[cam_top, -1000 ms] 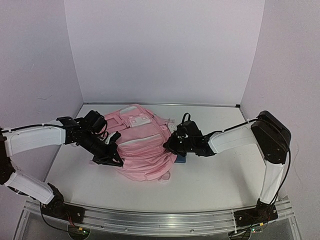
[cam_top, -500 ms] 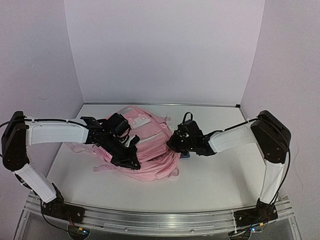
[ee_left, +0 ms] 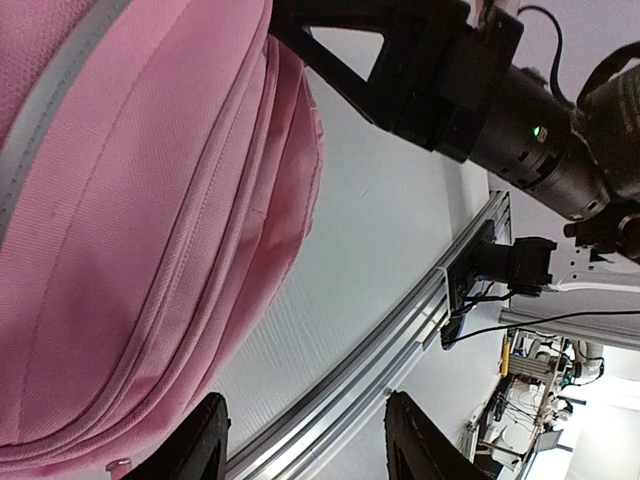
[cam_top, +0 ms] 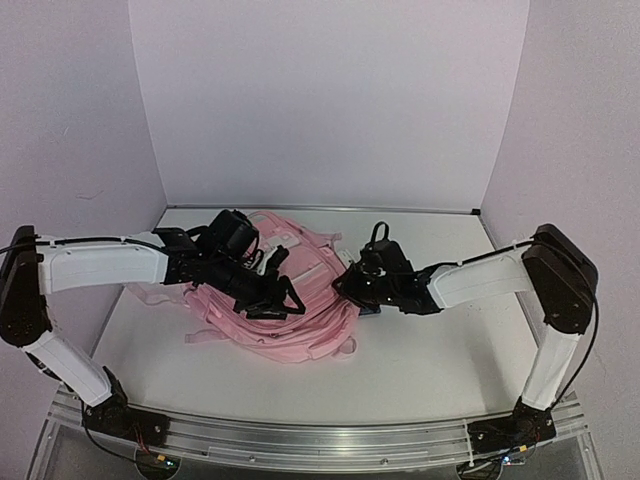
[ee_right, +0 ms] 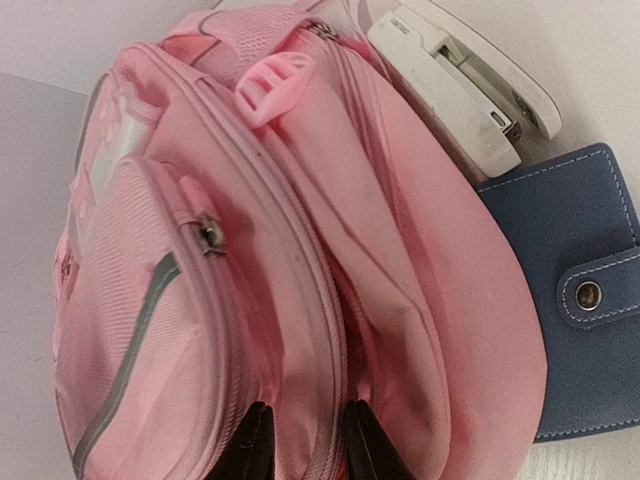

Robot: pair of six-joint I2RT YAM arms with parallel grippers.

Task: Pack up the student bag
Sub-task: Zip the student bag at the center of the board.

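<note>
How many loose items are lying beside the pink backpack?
2. A white stapler and a blue snap wallet lie side by side at the student bag, both partly under its fabric. Others may be hidden beneath.

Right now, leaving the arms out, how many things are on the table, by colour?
Pink: 1, the student bag
White: 1, the stapler
Blue: 1, the snap wallet
Total: 3

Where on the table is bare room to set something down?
Free: the table near right, between student bag, right arm and front rail; also the far right corner. Crowded: beside the bag's right edge, with wallet and stapler.
</note>
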